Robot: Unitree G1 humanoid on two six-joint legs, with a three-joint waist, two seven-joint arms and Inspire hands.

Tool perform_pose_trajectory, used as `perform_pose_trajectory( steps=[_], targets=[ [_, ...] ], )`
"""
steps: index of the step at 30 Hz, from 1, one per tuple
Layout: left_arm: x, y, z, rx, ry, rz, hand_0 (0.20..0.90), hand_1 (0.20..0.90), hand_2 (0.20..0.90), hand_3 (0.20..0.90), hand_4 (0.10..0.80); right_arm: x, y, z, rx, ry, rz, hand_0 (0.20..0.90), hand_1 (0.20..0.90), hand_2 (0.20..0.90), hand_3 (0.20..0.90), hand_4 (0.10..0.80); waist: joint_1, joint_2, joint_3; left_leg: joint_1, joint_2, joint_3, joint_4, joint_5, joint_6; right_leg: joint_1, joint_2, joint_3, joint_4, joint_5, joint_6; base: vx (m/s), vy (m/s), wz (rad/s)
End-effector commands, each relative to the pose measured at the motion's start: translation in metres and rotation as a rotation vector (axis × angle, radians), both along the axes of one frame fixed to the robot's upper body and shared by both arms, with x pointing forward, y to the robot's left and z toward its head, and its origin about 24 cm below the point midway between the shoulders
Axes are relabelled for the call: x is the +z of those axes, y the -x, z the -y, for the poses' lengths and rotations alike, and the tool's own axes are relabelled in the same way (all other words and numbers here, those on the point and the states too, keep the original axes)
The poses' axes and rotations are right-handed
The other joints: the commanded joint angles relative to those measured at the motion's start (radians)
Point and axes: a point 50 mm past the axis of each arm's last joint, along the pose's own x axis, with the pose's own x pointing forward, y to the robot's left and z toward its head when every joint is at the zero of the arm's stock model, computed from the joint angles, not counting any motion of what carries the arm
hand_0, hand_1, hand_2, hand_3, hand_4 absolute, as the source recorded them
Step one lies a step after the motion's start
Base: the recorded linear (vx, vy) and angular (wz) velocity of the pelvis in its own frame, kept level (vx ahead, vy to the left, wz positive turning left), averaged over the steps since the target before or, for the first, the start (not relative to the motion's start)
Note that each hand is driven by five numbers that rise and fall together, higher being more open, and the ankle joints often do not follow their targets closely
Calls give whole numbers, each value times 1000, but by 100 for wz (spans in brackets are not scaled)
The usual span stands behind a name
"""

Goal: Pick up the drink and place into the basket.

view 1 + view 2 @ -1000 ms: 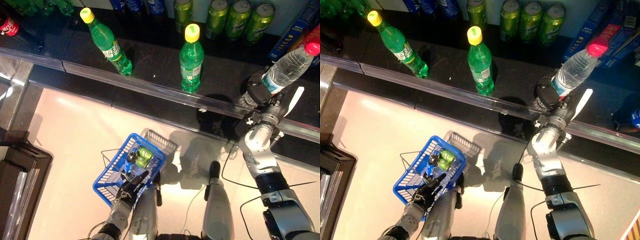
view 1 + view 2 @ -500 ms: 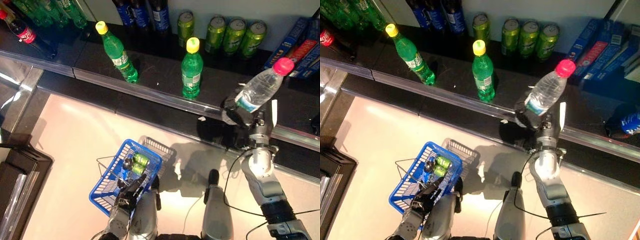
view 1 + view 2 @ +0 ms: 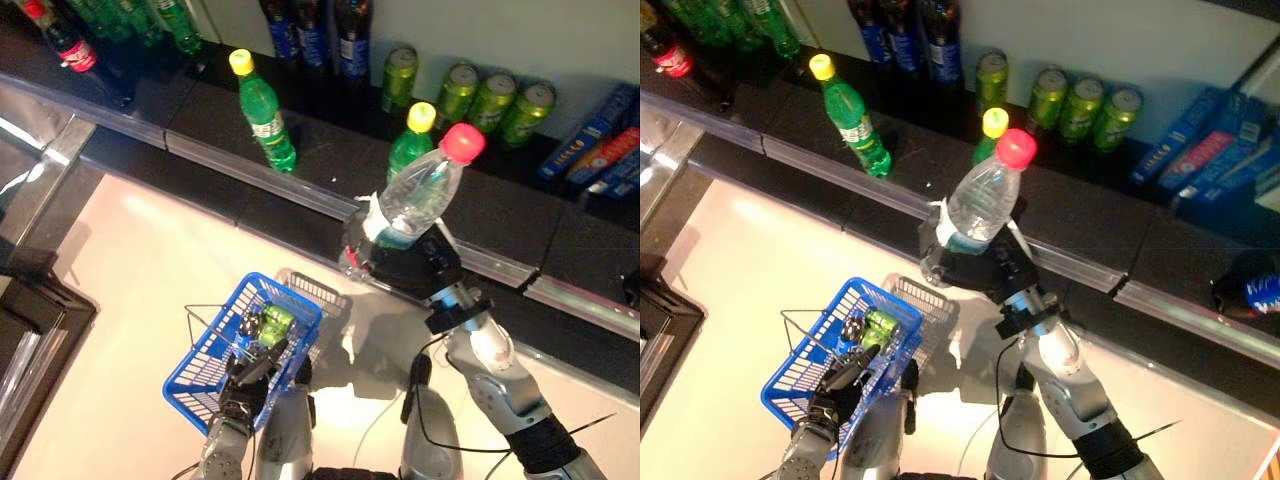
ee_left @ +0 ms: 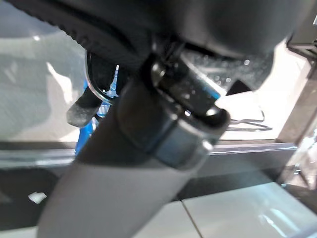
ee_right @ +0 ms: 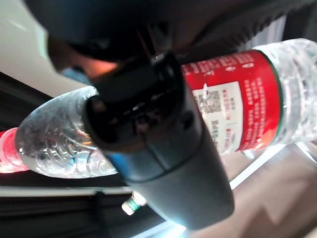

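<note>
Right hand [image 3: 405, 268] wrapped tight round water bottle [image 3: 415, 200], clear of the shelf [image 3: 300, 150]; left hand [image 3: 250, 372] curled on the basket [image 3: 205, 360] handle at 7 o'clock, so I should swing over and lower base-first beside the green drink [image 3: 275, 322].

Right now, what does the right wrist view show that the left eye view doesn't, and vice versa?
Only the right wrist view: the red label around the water bottle, close up.
Only the left eye view: the blue basket with a green drink inside, held by the left robot hand, plus the shelf with its green bottles and cans.
Both: the right robot hand clamped on the pink-capped water bottle, lifted off the shelf.
</note>
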Motion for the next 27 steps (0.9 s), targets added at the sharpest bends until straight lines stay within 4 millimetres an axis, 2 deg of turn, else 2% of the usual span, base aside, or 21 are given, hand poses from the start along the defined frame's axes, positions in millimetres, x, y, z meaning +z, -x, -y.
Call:
perform_pose_trajectory(
  steps=[1, 9, 19, 22, 27],
  targets=[
    [89, -27, 2, -175, 22, 609, 300, 300, 300, 200, 100, 70, 24, -26, 176, -185, 351, 300, 300, 300, 200, 100, 39, -31, -186, -29, -29, -13, 28, 56, 41, 103, 43, -45, 26, -92, -93, -42, -12, 20],
    [112, -29, 20, -401, 24, 709, 300, 300, 300, 200, 100, 75, 14, -50, 111, -135, 385, 300, 300, 300, 200, 100, 116, -19, -184, -31, -55, -73, 21, 46, 43, 139, 22, -112, 23, -91, -91, -6, -12, 23],
    [133, -18, 44, -681, 155, 868, 300, 300, 300, 200, 100, 76, -2, -57, 32, -173, 317, 300, 300, 300, 200, 100, 191, 3, -195, -38, -86, -140, 4, 48, 46, 170, 2, -181, -2, -79, -82, -1, 11, 26],
    [142, -15, 55, -786, 214, 950, 300, 300, 300, 200, 100, 70, -8, -64, 19, -213, 251, 300, 300, 300, 200, 100, 207, 6, -194, -46, -95, -165, 3, 51, 47, 170, -3, -198, -5, -76, -77, -29, -2, 20],
    [157, -14, 66, -883, 278, 1043, 300, 300, 300, 200, 100, 58, -15, -75, -14, -169, 197, 300, 300, 300, 200, 100, 221, 7, -194, -54, -100, -180, 13, 49, 45, 170, -9, -214, -2, -75, -74, 4, 6, 18]
  ],
)
